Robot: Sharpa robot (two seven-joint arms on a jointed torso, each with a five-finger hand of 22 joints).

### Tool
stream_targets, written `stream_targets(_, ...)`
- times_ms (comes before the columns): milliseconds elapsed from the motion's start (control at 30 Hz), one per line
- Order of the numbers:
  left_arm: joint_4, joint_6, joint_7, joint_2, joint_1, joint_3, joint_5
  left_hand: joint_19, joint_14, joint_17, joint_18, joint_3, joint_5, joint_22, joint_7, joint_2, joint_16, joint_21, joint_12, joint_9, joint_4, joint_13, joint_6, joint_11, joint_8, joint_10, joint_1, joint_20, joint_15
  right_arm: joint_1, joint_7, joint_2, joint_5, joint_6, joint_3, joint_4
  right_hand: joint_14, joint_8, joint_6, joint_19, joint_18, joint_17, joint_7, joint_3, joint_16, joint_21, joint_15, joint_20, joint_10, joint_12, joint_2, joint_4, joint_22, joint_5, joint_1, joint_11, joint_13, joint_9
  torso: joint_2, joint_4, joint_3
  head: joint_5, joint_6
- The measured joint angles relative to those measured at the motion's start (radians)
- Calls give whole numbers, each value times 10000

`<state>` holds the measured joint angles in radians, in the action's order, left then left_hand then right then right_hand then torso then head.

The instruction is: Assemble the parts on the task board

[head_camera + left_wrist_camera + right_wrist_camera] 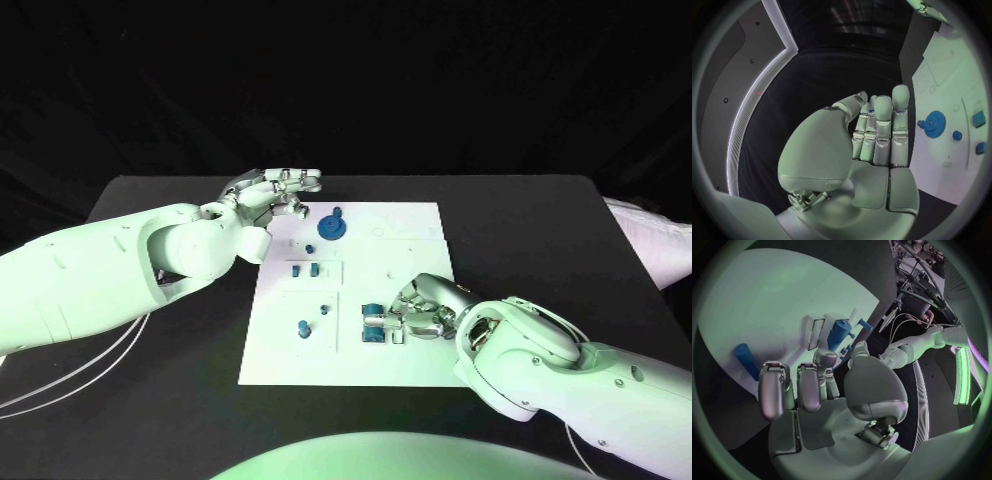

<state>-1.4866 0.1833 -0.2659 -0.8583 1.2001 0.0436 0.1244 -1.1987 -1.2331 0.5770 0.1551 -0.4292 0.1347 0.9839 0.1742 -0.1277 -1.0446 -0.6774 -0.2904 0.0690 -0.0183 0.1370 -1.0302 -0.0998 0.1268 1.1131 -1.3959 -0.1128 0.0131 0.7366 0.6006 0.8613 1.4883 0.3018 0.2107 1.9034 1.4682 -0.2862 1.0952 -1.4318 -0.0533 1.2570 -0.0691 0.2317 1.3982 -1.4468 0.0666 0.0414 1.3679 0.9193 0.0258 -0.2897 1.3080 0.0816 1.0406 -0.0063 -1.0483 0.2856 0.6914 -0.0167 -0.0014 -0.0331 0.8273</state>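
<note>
r hand (414,312) on 1 task board (404,360); 1 blue gear (333,227).

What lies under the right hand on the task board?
Under the right hand, blue parts lie on the white task board. The fingers cover them partly, but the hand grips none of them.

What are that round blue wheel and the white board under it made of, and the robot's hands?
The blue wheel looks like matte plastic: even colour, toothed rim, no glint. The white board seems a smooth flat sheet, plastic or coated; the look leaves it open. The left hand and right hand look like metal: silvery, with bright highlights.
</note>
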Motion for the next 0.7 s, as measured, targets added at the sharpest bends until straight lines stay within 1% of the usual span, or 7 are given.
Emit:
stream_targets(67,0,-1,1,0,0,0,0,0,0,0,0,0,0,0,0,0,0,0,0,0,0,0,0,0,0,0,0,0,0,0,0,0,67,-11,0,13,0,0,0,0,1,18,0,-220,0,0,0,0,0,0,-55,174,0,290,709,0,-68,62,1,2,-1,3,5)
stream_targets(133,2,-2,3,0,0,0,-1,0,0,0,0,0,0,0,0,0,0,0,0,0,0,0,0,0,0,0,0,0,0,0,1,-7,150,-26,0,19,-5,0,0,0,1,65,0,-437,0,0,4,0,0,0,-116,419,0,382,1450,0,-140,114,1,3,-1,9,11)
stream_targets(267,4,-8,7,5,0,0,-2,0,0,0,0,0,0,0,0,0,0,0,0,0,0,0,0,0,0,0,0,0,0,-1,1,-56,342,-69,-4,21,-35,-43,0,0,0,163,0,-631,0,0,34,0,40,0,-136,1006,-1,377,2518,-39,-238,189,1,9,-1,18,19)
stream_targets(333,5,-11,10,5,0,0,-3,0,0,1,0,0,0,1,0,0,0,0,0,0,0,0,0,0,0,0,0,0,1,-2,1,-84,453,-99,-10,20,-35,-43,0,-1,0,202,0,-720,22,0,34,0,40,0,-156,1213,-1,221,2869,-39,-272,215,1,11,-1,23,22)
stream_targets(433,5,-14,15,5,0,0,-4,0,0,1,-1,0,0,1,0,0,0,0,0,1,0,0,0,0,0,0,0,0,1,-5,1,-124,608,-140,-14,15,-35,-44,0,-1,0,241,0,-833,41,0,34,0,41,0,-173,1453,-1,29,3211,-40,-298,240,5,14,-1,25,32)
stream_targets(600,5,-18,22,0,0,0,-5,0,0,1,-1,0,0,1,0,0,0,0,0,1,0,0,0,0,0,0,0,0,1,0,-21,-180,862,-156,-13,13,-31,-44,0,-41,0,273,0,-926,40,0,39,-39,74,0,-179,1546,-1,-46,3366,-71,-330,268,9,20,0,21,46)
stream_targets(700,5,-20,25,-1,0,0,-6,0,0,1,0,0,0,1,0,0,0,0,0,1,0,0,0,0,0,1,0,0,1,-1,-31,-190,1007,-150,-19,11,1,-44,34,-41,0,275,33,-927,68,0,70,-39,74,1,-209,1547,-2,-63,3388,-70,-354,269,9,20,-5,15,60)
